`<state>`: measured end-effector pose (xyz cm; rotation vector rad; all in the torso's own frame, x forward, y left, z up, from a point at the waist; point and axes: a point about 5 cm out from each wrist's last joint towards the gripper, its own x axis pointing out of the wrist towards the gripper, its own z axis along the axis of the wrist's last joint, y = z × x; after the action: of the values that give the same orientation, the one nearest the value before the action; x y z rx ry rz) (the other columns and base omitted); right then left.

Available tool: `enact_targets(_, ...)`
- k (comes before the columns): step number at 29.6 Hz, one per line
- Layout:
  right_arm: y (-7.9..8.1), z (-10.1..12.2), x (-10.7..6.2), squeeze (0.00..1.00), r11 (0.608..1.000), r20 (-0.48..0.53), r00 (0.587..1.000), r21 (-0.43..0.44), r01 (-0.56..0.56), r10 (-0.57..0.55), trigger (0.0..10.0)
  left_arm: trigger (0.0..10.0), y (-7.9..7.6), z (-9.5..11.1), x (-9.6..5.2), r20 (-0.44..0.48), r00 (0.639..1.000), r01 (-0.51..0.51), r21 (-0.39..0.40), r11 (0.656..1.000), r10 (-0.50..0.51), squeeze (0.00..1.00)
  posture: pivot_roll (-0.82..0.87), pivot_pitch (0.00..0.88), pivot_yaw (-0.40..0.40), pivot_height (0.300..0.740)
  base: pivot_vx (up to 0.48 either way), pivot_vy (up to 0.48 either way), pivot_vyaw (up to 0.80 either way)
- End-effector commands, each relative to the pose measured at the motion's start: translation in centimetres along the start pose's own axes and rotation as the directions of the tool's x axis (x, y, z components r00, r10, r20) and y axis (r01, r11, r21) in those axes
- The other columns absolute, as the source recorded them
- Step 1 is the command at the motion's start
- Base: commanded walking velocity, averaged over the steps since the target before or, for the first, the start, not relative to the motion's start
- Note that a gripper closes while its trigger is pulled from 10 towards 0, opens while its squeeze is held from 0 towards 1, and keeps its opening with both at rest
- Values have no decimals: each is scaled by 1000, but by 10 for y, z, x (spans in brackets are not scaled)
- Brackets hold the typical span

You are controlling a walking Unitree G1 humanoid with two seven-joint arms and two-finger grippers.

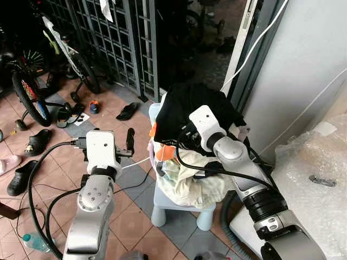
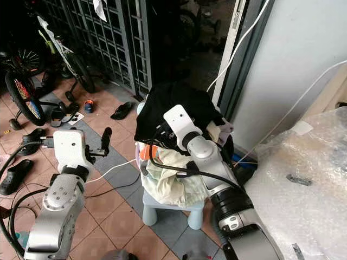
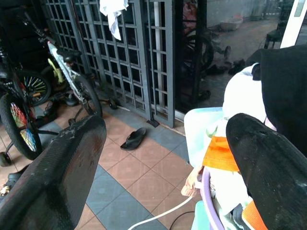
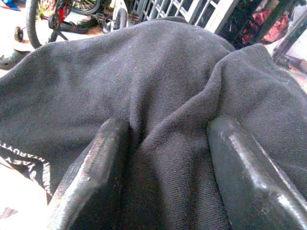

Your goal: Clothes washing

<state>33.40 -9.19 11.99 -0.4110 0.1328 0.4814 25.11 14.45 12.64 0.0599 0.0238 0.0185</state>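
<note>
I see a heap of clothes [image 1: 187, 179] piled on a pale blue stool [image 1: 179, 208] by the grey wall [image 1: 303, 59], with a black garment [image 1: 187, 103] draped over the top. My right gripper [image 4: 165, 158] is pressed into that black garment, a fold of the cloth bunched between its fingers [image 4: 96, 172]; the fingers stand apart around the fold, and I cannot tell if they truly clamp it. My left gripper [image 3: 163, 163] hangs in the air just beside the heap on its left, fingers [image 3: 57, 177] spread wide with nothing between them. An orange cloth [image 3: 220, 153] sticks out of the heap near it. Behind stand a metal gate [image 1: 116, 38], a bike [image 1: 32, 70] and sandals [image 1: 127, 111] on the tiled floor [image 1: 130, 216]
</note>
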Motion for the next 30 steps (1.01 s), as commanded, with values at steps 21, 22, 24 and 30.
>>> enact_targets(21,16,-11,-10,0,999,13,1000,46,28,-28,0,10000,-13,-12,-6,-83,990,118,5,993,-118,0,11,0,-1,740,0,0,0)
enact_targets(22,13,-8,-11,0,997,37,998,59,48,-51,0,10000,-16,-14,-7,-97,982,166,10,986,-164,0,11,0,-1,740,0,0,0)
enact_targets(24,10,-4,-11,0,994,68,995,86,72,-78,0,10000,-19,-15,-7,-105,975,202,29,979,-198,0,11,0,-1,740,0,0,0)
enact_targets(30,6,13,-15,0,976,189,972,192,103,-140,0,10000,-20,-17,-8,-126,968,223,42,974,-217,0,8,0,9,740,0,0,0)
